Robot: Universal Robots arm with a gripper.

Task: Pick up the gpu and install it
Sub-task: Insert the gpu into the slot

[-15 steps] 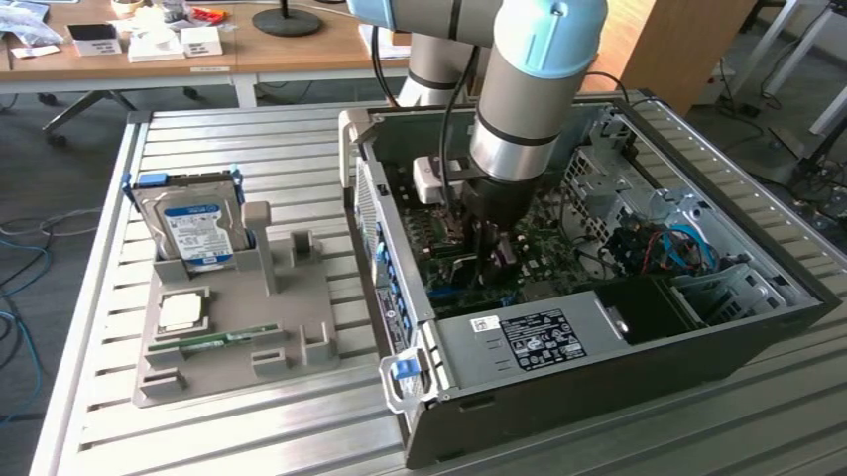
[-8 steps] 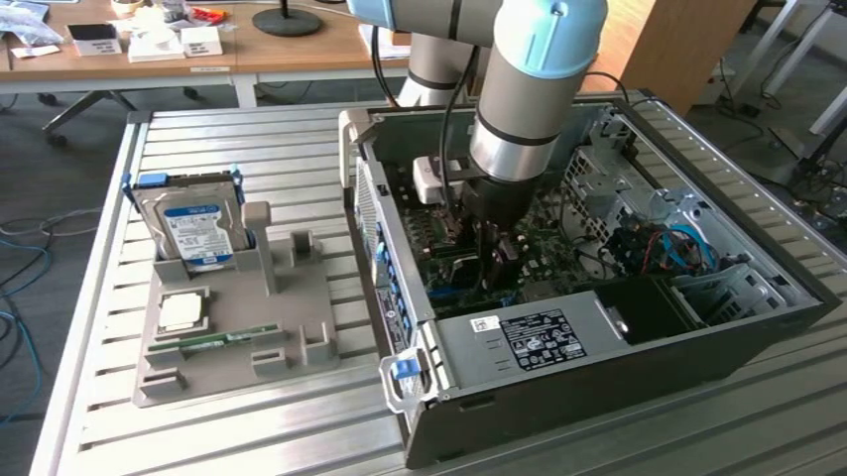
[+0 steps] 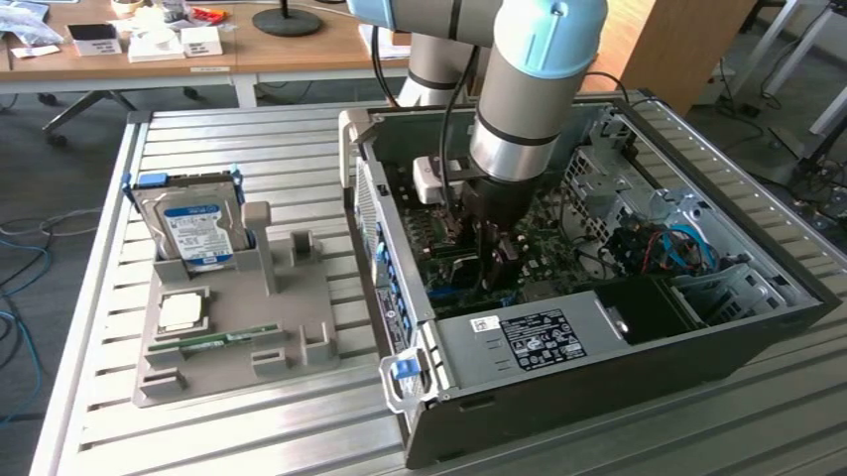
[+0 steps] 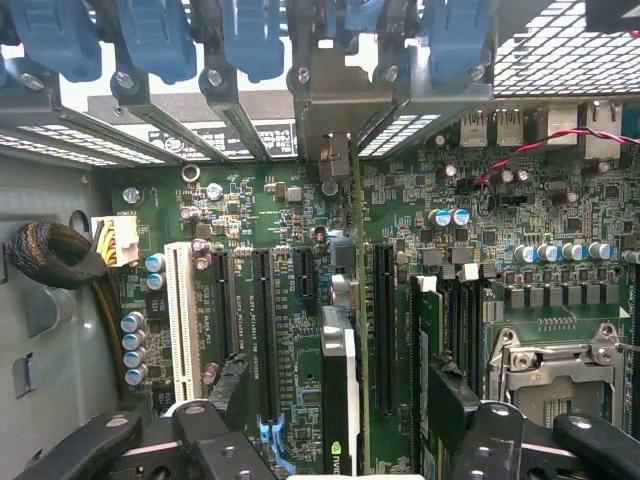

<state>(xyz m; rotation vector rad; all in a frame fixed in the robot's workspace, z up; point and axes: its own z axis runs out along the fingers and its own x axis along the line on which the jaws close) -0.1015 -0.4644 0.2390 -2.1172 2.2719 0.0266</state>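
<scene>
Both fingers of the end effector (image 4: 340, 440) are open around the gpu (image 4: 340, 390) edge-on above the motherboard (image 4: 420, 250).

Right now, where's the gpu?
In the wrist view the gpu stands on edge over the motherboard, between the black expansion slots, its metal bracket up at the rear slot openings.
</scene>
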